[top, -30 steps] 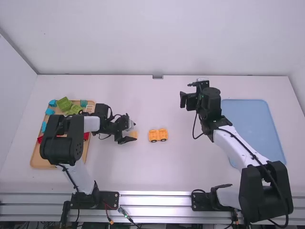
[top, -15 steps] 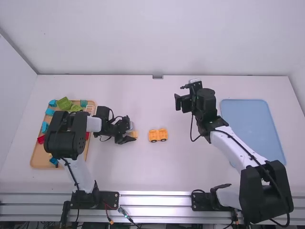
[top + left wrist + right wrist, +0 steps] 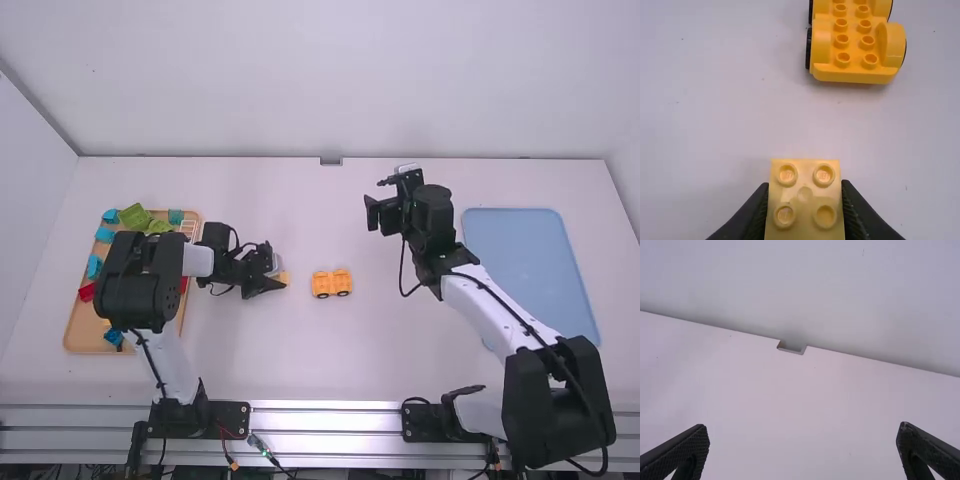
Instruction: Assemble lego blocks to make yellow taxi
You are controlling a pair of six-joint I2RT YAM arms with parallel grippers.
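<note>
1. The left tool [image 3: 277,278] is clamped on the yellow block [image 3: 804,200]; in the left wrist view one finger presses each side, and four round studs face the camera.
2. In the high view, with twelve o'clock at the top, that block is toward ten o'clock from the right arm's base and near the wheeled base [image 3: 332,284], at its nine o'clock, with a gap between them. Whether the block touches the counter [image 3: 330,360], I can't tell.
3. The wheeled base, orange-yellow with black wheels, sits near the middle of the counter, studs up, its long side running nine to three o'clock.
4. The right tool [image 3: 378,214] is toward one o'clock from the wheeled base, its fingers wide apart with nothing between them.
5. The wooden tray [image 3: 90,349] lies at the counter's nine o'clock side. Green blocks [image 3: 132,217] are toward its twelve o'clock end, a red block [image 3: 87,292] toward nine, a blue block [image 3: 113,337] toward six.
6. The pale blue tray [image 3: 530,265] lies at the counter's three o'clock side.
</note>
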